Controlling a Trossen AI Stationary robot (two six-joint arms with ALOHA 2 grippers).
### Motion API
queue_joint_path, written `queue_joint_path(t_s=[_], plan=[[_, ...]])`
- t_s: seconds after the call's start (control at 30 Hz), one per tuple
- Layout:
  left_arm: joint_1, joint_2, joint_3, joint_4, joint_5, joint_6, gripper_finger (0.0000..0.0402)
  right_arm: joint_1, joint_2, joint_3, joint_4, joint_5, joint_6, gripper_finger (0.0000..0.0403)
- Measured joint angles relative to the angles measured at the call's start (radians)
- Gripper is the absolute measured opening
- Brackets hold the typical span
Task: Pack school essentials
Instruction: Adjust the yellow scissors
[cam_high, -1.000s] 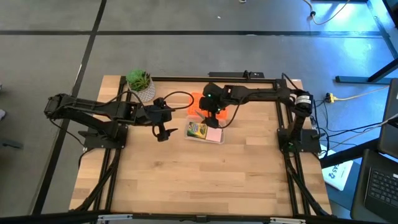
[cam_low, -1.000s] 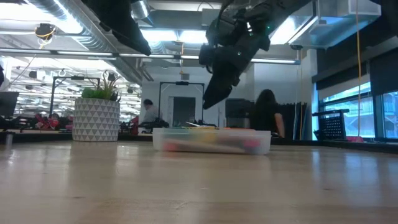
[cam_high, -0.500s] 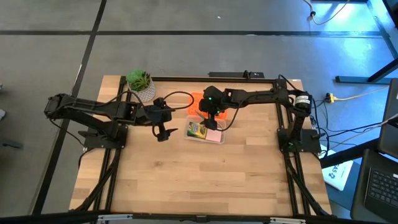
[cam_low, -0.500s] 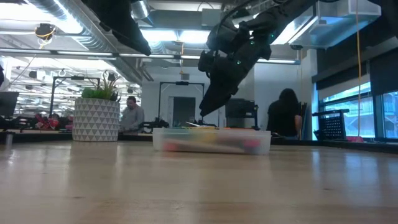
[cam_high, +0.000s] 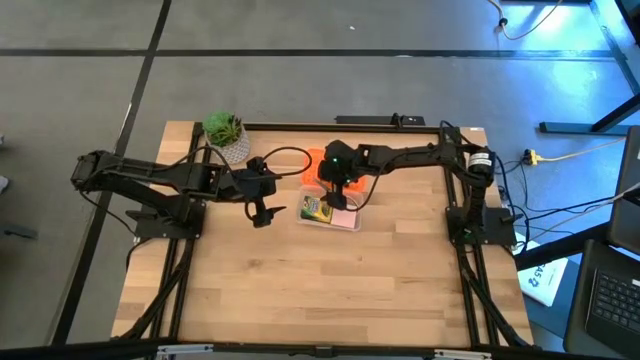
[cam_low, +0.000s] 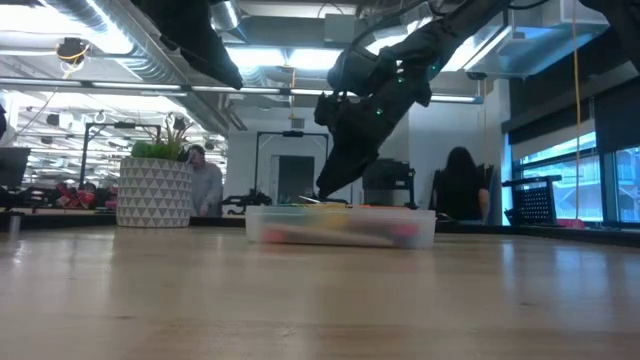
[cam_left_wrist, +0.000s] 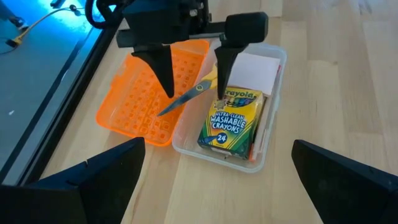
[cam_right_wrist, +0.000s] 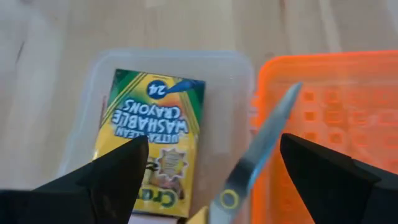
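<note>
A clear case (cam_high: 327, 214) at the table's middle holds a green-yellow crayon box (cam_left_wrist: 230, 121) and a pale note pad (cam_left_wrist: 256, 68). Yellow-handled scissors (cam_left_wrist: 189, 98) lie slanted, their handles by the crayon box's top. Their blades reach over the case's rim onto the orange lid (cam_left_wrist: 137, 106) beside it. My right gripper (cam_left_wrist: 196, 74) hangs open just above, one finger on each side of the scissors. It also shows in the low view as my right gripper (cam_low: 335, 185) over the case (cam_low: 340, 228). My left gripper (cam_high: 262, 212) waits open, left of the case.
A small green plant in a white patterned pot (cam_high: 226, 135) stands at the far left of the table. A black cable (cam_high: 285, 152) loops between the plant and the lid. Bare wood (cam_high: 320, 290) stretches in front of the case. People show in the room behind the table.
My right gripper has sunk toward the case and the scissors and moved slightly toward the table's left, its fingers staying open. The case and its contents have not moved. People in the room behind have walked about.
</note>
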Motion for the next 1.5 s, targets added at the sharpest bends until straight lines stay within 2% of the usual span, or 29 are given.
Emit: queue_joint_path(t_s=[0.37,0.8,0.93,1.17,1.27,1.5], plan=[[0.0,0.0,0.0,0.0,0.0,0.0,0.04,0.012,0.017,0.0,-0.001,-0.033,-0.005,0.0365],[0.0,0.0,0.0,0.0,0.0,0.0,0.04,0.012,0.007,0.027,0.001,0.077,-0.031,0.0365],[0.0,0.0,0.0,0.0,0.0,0.0,0.04,0.008,0.024,0.026,-0.004,0.017,-0.027,0.0365],[0.0,0.0,0.0,0.0,0.0,0.0,0.04,0.009,0.046,0.025,-0.002,-0.006,-0.027,0.0365],[0.0,0.0,0.0,0.0,0.0,0.0,0.04,0.008,0.045,0.024,-0.005,-0.058,-0.026,0.0365],[0.0,0.0,0.0,0.0,0.0,0.0,0.04,0.022,0.048,0.025,-0.009,-0.103,-0.026,0.0365]])
